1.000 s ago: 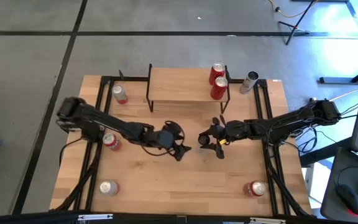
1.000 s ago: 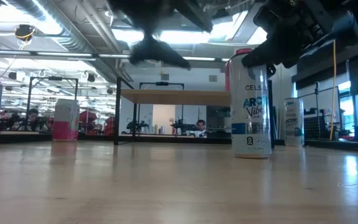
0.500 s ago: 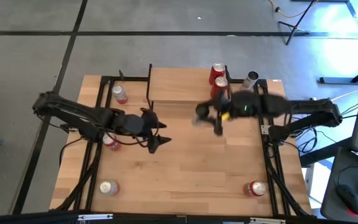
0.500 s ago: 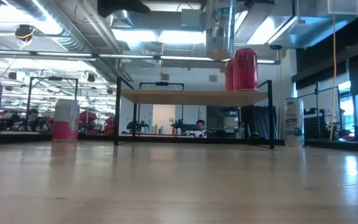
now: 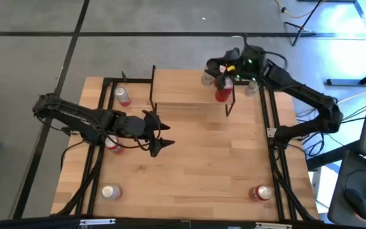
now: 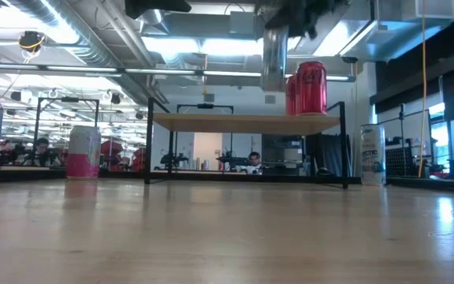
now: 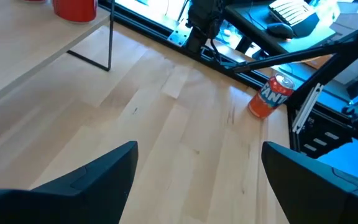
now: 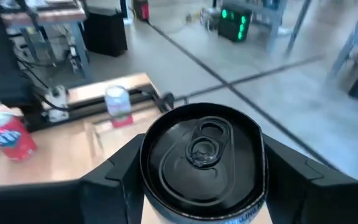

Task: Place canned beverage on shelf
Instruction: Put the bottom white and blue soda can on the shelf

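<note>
High view: the right end effector (image 5: 216, 70) is now seen over the right rear part of the shelf (image 5: 183, 89), whereas half a second ago it was in front of the shelf, and a second ago lower still near the tabletop's middle. A silver canned beverage (image 5: 208, 77) is clamped between its fingers, as is confirmed in the right wrist view, where the can's top (image 8: 202, 151) with its pull tab is framed by the two dark fingers (image 8: 114, 180). The can is held upright, its long axis vertical and its tab end up; in the low view its body (image 6: 273, 59) is seen above the plank, just left of the two red cans (image 6: 310, 87) standing on the shelf's right end. Whether its base touches the plank cannot be told.

The left end effector (image 5: 158, 135) is unchanged from half a second ago, hovering over the left half of the tabletop (image 5: 196, 172) with its fingers spread wide and nothing held.

Other cans are scattered on the light wooden tabletop: one by the shelf's left rear (image 5: 122, 96), one at the left front (image 5: 110, 191), one at the right front (image 5: 260, 192). A large room with ceiling lights and grey floor is seen behind.
</note>
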Robot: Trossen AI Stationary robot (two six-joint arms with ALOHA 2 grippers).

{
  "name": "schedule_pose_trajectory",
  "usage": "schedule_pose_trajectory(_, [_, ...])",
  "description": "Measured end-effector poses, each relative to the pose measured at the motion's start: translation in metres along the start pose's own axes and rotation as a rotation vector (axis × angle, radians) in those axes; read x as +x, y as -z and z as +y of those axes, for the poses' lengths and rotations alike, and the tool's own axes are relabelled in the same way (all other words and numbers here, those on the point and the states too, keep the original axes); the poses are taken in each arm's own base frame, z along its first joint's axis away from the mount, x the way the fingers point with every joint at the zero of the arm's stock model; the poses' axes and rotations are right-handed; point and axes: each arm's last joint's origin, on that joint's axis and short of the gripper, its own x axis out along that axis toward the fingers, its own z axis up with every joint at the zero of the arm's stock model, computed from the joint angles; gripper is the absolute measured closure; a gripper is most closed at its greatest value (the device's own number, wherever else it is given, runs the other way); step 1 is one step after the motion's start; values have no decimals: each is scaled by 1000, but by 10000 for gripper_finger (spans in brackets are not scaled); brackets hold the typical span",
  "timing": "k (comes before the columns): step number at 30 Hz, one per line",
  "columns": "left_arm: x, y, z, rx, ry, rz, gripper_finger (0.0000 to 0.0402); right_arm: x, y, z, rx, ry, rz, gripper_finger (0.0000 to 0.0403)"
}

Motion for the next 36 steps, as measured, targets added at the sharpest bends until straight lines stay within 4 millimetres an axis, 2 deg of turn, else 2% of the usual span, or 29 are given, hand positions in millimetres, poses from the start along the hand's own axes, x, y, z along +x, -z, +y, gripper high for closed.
schedule_pose_trajectory(5, [0, 0, 0, -1, -2, -1, 63, 33, 19, -18, 47, 1, 91, 184])
schedule_pose_trajectory(10, [0, 0, 0, -12, -2, -1, 63, 51, 31, -26, 49, 10, 142, 184])
schedule_pose_trajectory(15, [0, 0, 0, -26, -1, -1, 63, 51, 33, -33, 46, 34, 144, 184])
schedule_pose_trajectory(21, [0, 0, 0, -27, -2, -1, 63, 53, 34, -32, 47, 30, 156, 184])
schedule_pose_trajectory(27, [0, 0, 0, -28, -2, -2, 63, 58, 38, -33, 53, 21, 174, 149])
schedule_pose_trajectory(36, [0, 0, 0, -28, 18, 11, 63, 56, 34, -32, 55, 21, 171, 139])
